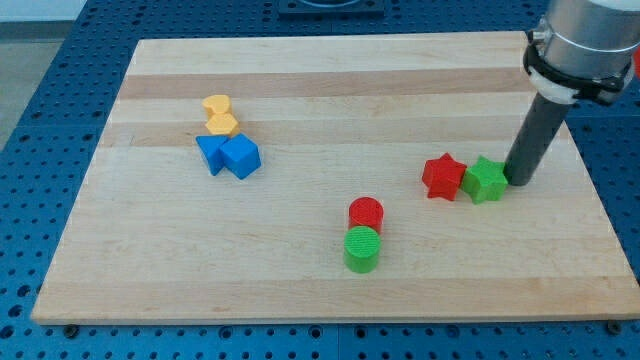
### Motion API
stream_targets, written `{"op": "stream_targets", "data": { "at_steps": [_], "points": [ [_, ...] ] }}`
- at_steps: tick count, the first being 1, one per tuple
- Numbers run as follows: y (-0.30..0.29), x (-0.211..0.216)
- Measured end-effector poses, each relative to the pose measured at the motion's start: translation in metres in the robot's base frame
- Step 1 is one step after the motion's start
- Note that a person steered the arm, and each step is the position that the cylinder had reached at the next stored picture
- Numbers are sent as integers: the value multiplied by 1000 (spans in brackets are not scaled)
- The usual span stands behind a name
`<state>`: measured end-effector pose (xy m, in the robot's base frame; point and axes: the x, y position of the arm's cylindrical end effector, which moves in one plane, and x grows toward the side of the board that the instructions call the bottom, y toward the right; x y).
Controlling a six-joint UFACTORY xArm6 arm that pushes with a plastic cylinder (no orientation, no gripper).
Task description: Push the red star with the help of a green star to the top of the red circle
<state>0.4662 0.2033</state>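
The red star [443, 177] lies right of the board's middle, and the green star [486, 180] touches its right side. My tip [519, 181] stands just right of the green star, touching or nearly touching it. The red circle [366, 213] lies below and left of the red star, some way off. A green circle [362, 249] sits right below the red circle, touching it.
At the left of the wooden board [330, 90], two yellow blocks [219, 115] stand one above the other, with a blue triangular block [212, 154] and a blue cube [241, 157] just below them. The board's right edge is near my tip.
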Motion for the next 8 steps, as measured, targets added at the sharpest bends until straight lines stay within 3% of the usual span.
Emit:
{"op": "stream_targets", "data": {
  "at_steps": [8],
  "points": [
    [-93,0]
  ]
}}
